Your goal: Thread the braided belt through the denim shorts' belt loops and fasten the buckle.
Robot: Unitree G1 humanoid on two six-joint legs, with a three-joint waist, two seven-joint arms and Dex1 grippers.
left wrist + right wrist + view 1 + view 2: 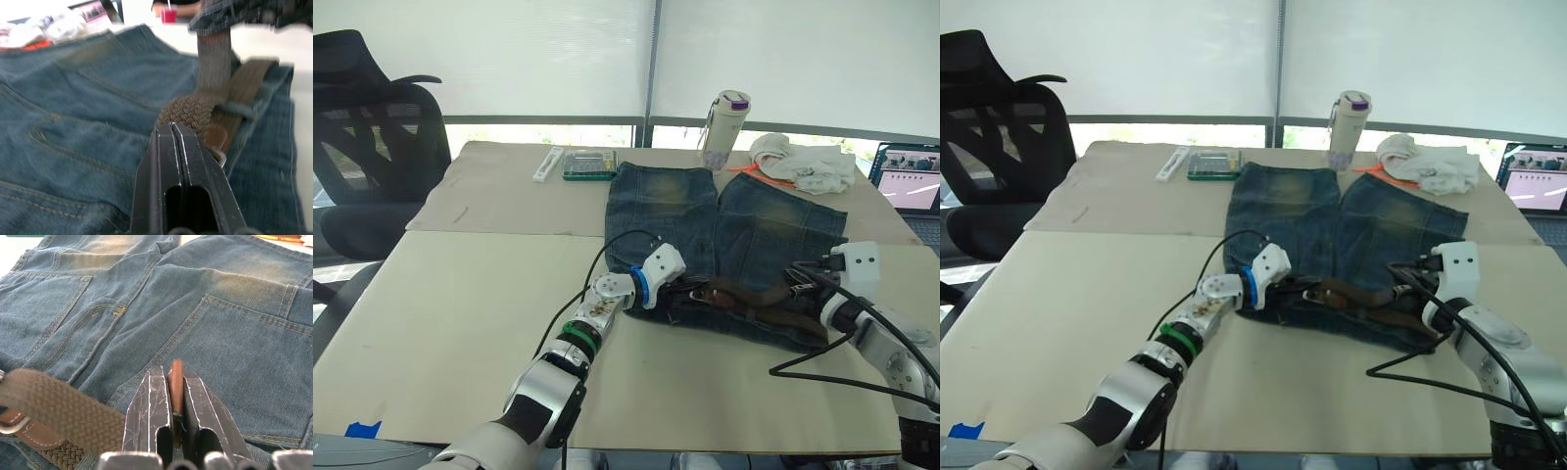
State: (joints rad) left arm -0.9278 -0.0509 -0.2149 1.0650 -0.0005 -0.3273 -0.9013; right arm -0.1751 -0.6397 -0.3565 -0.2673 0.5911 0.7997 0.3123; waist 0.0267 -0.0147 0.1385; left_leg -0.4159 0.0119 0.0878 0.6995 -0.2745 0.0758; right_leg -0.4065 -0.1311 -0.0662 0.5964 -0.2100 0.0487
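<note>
The denim shorts (744, 225) lie flat on the table, waistband toward me. The braided belt (749, 299) runs along the waistband between my two grippers. My left gripper (690, 291) is at the belt's left end, its fingers (161, 161) shut together with the tips against the braid (195, 110). Beside those tips a sliver of the silver buckle (221, 157) shows by a leather tab. One of the belt loops (234, 108) crosses the strap just beyond. My right gripper (798, 284) is shut on the belt's brown leather tip (176, 382), held a little above the shorts.
At the table's far side stand a white bottle (726, 127), a white cloth bundle (803, 164), a green box (589, 164) and a laptop (911, 181). A black office chair (372, 147) is at the far left. Black cables (822, 377) trail from both arms.
</note>
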